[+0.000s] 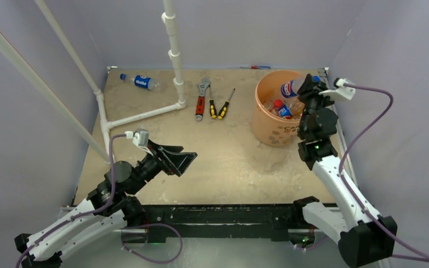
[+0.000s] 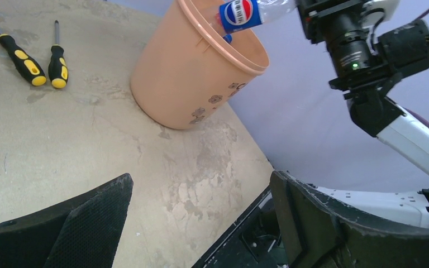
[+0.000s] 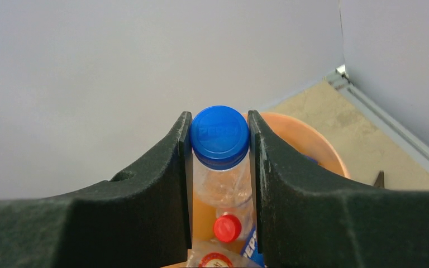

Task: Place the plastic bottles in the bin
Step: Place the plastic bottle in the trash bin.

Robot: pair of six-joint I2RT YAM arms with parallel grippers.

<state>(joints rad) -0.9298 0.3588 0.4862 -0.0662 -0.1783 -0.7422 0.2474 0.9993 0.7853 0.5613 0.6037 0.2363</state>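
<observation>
Broadly, the table (image 1: 229, 162) carries the bin (image 1: 268, 127) near its far right corner, and the release step is in hand. The right gripper (image 1: 306, 85) hangs over the bin's rim, its jaws pinching a blue-capped Pepsi bottle (image 2: 240, 12) just under the cap, with the body tilted down into the opening. Other bottles (image 1: 280, 107) already lie inside. The left gripper (image 1: 187, 153) hovers over the near left part of the table, jaws spread wide and holding nothing. One last Pepsi bottle (image 1: 141, 82) lies on its side at the far left corner, beside the white pipe frame (image 1: 173, 56). Next, I judge, the right jaws need only part so the bottle drops inside. The left arm is better placed for that far-corner bottle.
</observation>
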